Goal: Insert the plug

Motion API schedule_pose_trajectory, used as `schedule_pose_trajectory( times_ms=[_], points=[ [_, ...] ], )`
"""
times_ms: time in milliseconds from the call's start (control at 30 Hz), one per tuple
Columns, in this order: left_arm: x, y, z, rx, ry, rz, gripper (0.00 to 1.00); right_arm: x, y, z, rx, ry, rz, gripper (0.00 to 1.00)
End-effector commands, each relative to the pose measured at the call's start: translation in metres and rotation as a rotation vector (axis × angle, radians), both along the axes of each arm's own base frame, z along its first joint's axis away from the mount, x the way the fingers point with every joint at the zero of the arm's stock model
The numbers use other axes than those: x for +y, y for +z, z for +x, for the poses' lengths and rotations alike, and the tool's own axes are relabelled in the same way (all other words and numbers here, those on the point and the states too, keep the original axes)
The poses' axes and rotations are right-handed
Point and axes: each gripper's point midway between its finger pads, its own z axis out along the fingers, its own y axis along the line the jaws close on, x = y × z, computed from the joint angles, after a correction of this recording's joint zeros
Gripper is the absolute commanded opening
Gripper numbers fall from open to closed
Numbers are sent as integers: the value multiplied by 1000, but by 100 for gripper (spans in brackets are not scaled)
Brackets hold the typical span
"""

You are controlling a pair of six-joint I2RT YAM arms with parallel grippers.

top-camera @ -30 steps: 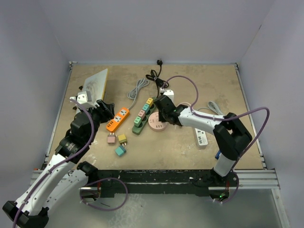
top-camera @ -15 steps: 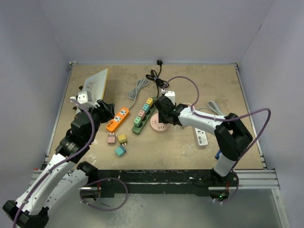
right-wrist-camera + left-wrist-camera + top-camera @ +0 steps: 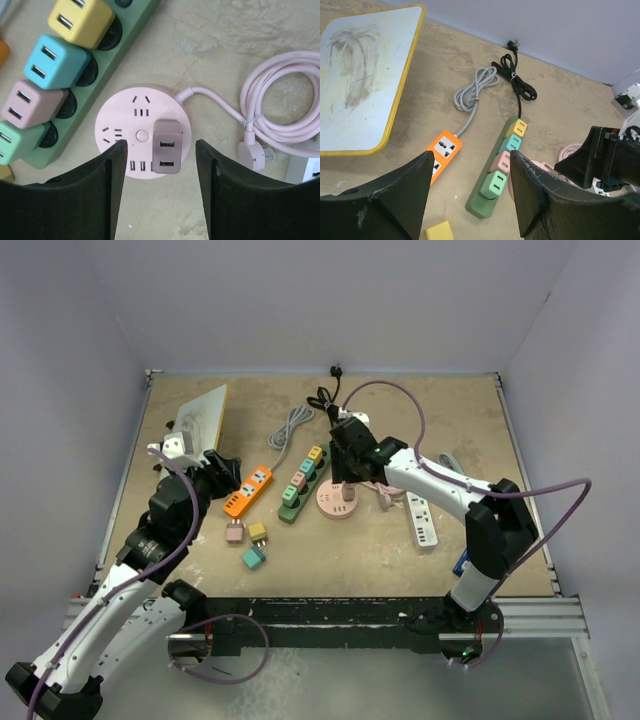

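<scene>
A mauve USB plug [image 3: 166, 146] stands in the round pink socket hub [image 3: 125, 120], on its right side; both also show in the top view, plug [image 3: 343, 492] and hub [image 3: 328, 504]. My right gripper [image 3: 161, 165] is open and empty above the plug, its fingers [image 3: 107, 165] apart on either side and not touching it. In the top view the right gripper [image 3: 343, 468] sits just beyond the hub. My left gripper [image 3: 470, 185] is open and empty, high above the orange strip [image 3: 440, 150] and the green strip [image 3: 497, 172].
The green strip [image 3: 300, 483] holds several coloured adapters. Loose pink [image 3: 234, 532], yellow [image 3: 258, 531] and teal [image 3: 253, 557] adapters lie front left. A whiteboard [image 3: 202, 413], grey cable [image 3: 291, 424], black cable [image 3: 325, 398], coiled pink cord [image 3: 285, 100] and white strip [image 3: 422, 523] surround the hub.
My right gripper has let go of the mauve plug and lifted back from the hub, leaving the plug standing in it. The left arm has not moved.
</scene>
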Motion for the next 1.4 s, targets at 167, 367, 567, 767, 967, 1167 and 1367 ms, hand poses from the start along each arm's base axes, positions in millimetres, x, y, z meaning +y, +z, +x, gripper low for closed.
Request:
schedule_pose_trajectory(
  times_ms=[167, 367, 567, 767, 967, 1167, 1367],
  points=[
    [-1, 11, 1, -31, 2, -36, 59, 4, -20, -8, 99, 92, -27, 44],
    [-1, 10, 1, -30, 3, -37, 59, 0, -30, -12, 133, 98, -38, 38],
    [-2, 10, 1, -29, 1, -38, 59, 1, -47, -20, 177, 138, -43, 11],
    [1, 10, 0, -29, 11, -40, 59, -7, -97, -42, 252, 155, -62, 0],
    [2, 11, -1, -33, 14, -44, 59, -31, -133, -59, 269, 61, -217, 0],
    [2, 10, 0, -31, 17, -41, 59, -58, -145, -68, 231, -72, -360, 0],
    [0, 9, 1, -27, 12, -39, 59, -27, -145, -71, 237, 40, -184, 0]
  ],
)
